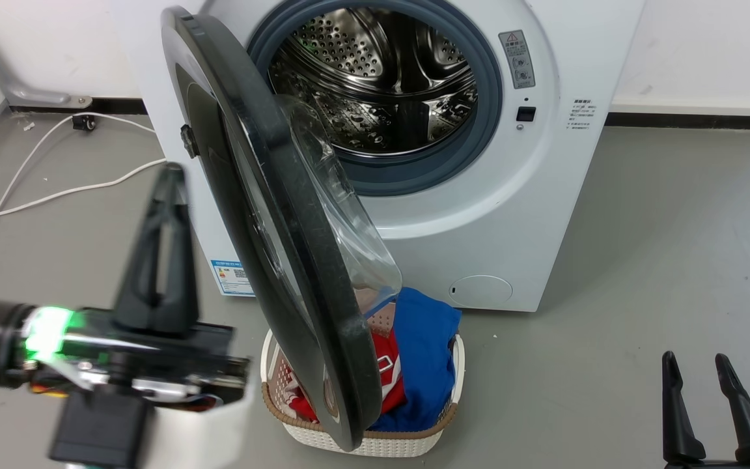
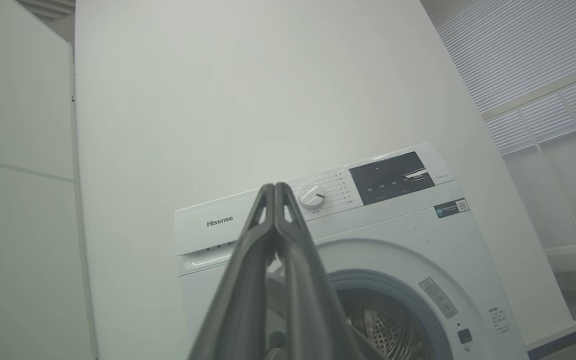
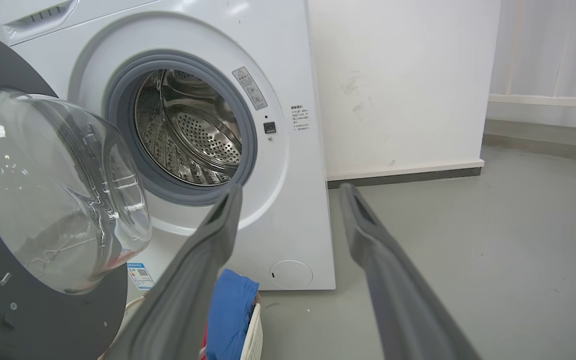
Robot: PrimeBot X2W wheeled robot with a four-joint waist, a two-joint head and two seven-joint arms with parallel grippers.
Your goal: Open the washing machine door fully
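subject: the washing machine door (image 1: 310, 260), hinged at the left of the white washing machine (image 1: 479, 228). it stands part open and nearly edge-on in the head view, with the drum opening (image 1: 381, 85) fully exposed. its free edge hangs over a white laundry basket (image 1: 362, 446). clearance between the two cannot be judged.

handling, as a judgement: the door is a rigid hinged panel of some weight that should swing as one piece without flexing. the glossy black outer face looks slippery and offers little for a pinch grip. the clear glass bowl (image 1: 349, 225) bulges from the inner face (image 3: 53, 200) and is the fragile part, so it should not be struck or squeezed. the best hold is the thick dark rim at the free edge, farthest from the hinge, where least force is needed. alternatively, a flat push on the inner ring beside the bowl would do.

left gripper (image 1: 170, 176): raised beside the outer face and apart from it. its fingers are pressed tip to tip (image 2: 274, 187) and hold nothing.

right gripper (image 1: 696, 359): low at the right, well apart from the door. its fingers are spread wide (image 3: 292, 192) and empty.
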